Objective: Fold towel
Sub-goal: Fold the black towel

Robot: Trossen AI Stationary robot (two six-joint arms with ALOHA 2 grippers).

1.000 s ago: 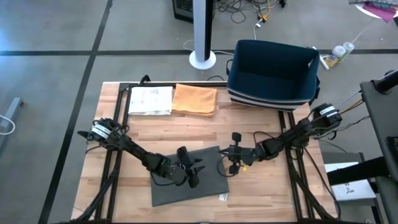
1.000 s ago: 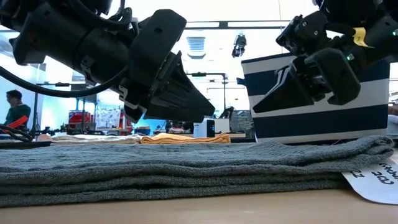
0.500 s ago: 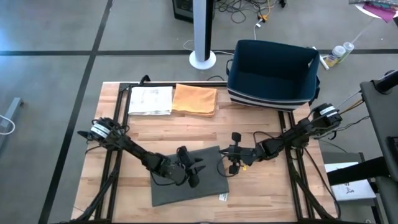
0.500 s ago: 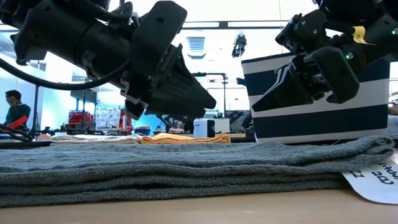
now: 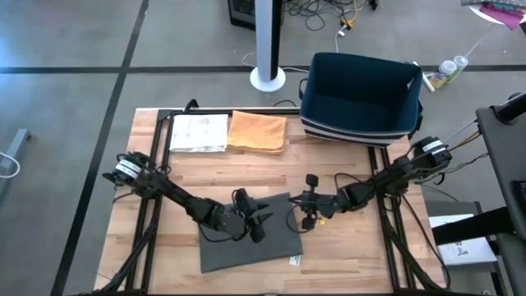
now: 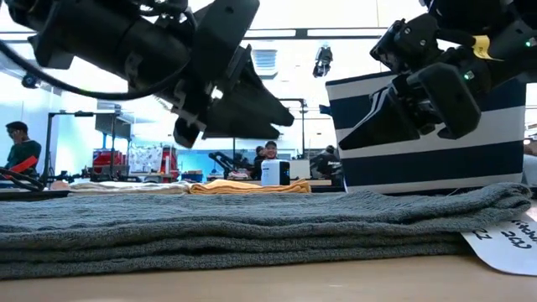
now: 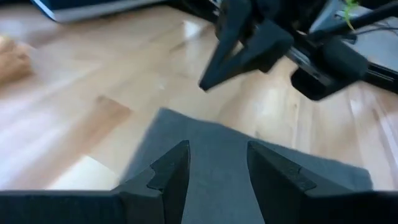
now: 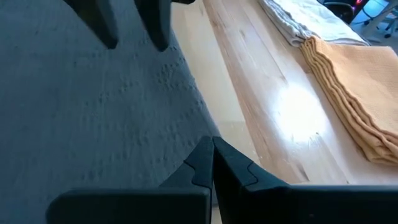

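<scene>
Grey knit towel lies folded into a flat stack of layers at the near-centre of the wooden table, edges roughly squared, a white tag poking out at its 5 o'clock corner. In the low view the layers sit evenly, the top one running flat to a rounded fold at the right end.

Left gripper hovers over the towel's upper half, fingers parted with a clear gap and nothing between them; in the left wrist view both fingers frame bare grey cloth without touching it. In the low view it hangs above the stack, clear of the fabric.

Right gripper sits just off the towel's 2 o'clock corner, fingers pressed together, empty. The right wrist view shows its tips closed to a single point above the towel's edge, where cloth meets wood.

At 11 o'clock from the grey towel, well apart: a folded orange towel beside a folded white towel, touching side by side. A navy striped basket stands at 1 o'clock, at the table's far edge.
</scene>
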